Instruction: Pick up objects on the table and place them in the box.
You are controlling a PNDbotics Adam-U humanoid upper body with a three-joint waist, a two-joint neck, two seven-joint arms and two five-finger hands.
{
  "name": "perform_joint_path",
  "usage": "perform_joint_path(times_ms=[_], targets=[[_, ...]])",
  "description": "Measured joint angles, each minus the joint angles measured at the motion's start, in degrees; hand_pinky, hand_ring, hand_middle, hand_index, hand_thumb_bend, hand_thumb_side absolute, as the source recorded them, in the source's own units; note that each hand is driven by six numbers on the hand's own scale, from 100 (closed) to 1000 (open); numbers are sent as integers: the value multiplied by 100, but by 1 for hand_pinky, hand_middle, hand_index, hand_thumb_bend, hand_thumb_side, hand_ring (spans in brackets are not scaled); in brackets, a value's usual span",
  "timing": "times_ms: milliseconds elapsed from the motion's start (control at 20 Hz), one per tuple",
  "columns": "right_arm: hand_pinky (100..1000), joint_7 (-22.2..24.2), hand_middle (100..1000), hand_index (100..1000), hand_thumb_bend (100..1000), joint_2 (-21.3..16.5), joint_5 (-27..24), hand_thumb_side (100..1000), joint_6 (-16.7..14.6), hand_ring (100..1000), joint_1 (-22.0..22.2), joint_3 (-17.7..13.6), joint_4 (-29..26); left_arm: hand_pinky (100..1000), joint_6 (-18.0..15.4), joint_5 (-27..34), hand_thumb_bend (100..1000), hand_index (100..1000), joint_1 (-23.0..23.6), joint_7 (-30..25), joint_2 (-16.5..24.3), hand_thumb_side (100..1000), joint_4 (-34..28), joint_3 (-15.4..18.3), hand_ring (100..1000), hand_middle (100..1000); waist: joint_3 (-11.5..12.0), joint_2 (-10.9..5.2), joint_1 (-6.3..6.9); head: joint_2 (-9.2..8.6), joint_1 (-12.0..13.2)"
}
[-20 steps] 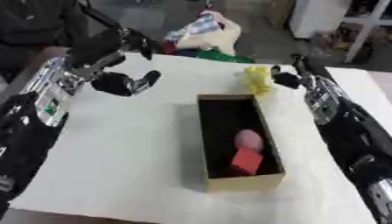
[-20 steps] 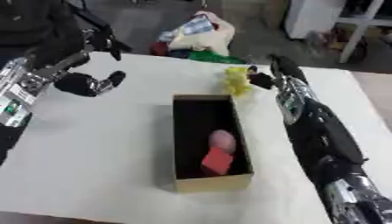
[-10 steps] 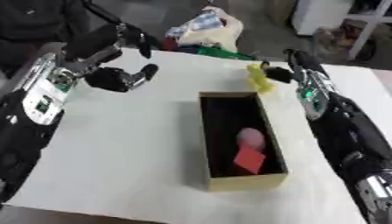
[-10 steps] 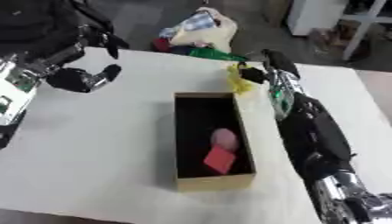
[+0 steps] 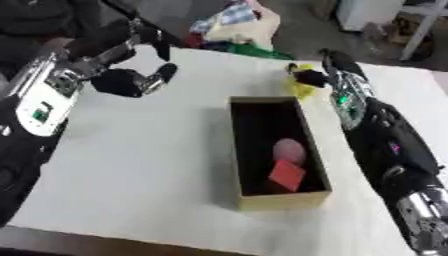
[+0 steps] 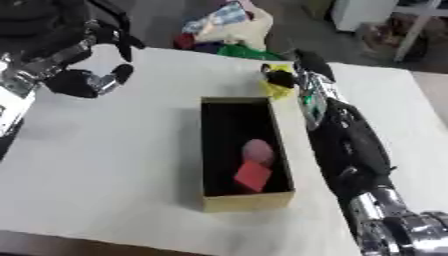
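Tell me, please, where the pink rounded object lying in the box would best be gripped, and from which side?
Probably from straight above, fingers across the narrow sides of the pink rounded object: the box walls block side approaches, and the red block crowds its near end.

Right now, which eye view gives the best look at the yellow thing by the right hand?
The left eye view: the yellow object lies on the table by the right hand just past the box. The right eye view shows it about the same, partly covered by the hand.
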Motion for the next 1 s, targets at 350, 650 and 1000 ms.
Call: perform_joint_path(times_ms=[350,650,1000], targets=[[802,361,851,985,408,41,327,722,222,787,0,1,0,675,-16,-3,160,823,-2,-38,0,826,1,0,583,513,41,28,0,85,-30],[798,579,830,961,389,50,519,723,372,781,5,-8,0,676,-31,-5,147,824,-9,-54,0,832,1,0,583,513,69,52,0,130,-44],[772,556,760,899,310,58,573,719,531,744,54,-73,0,676,-34,-5,126,823,-21,-58,-1,844,1,1,582,512,89,106,5,149,-44]])
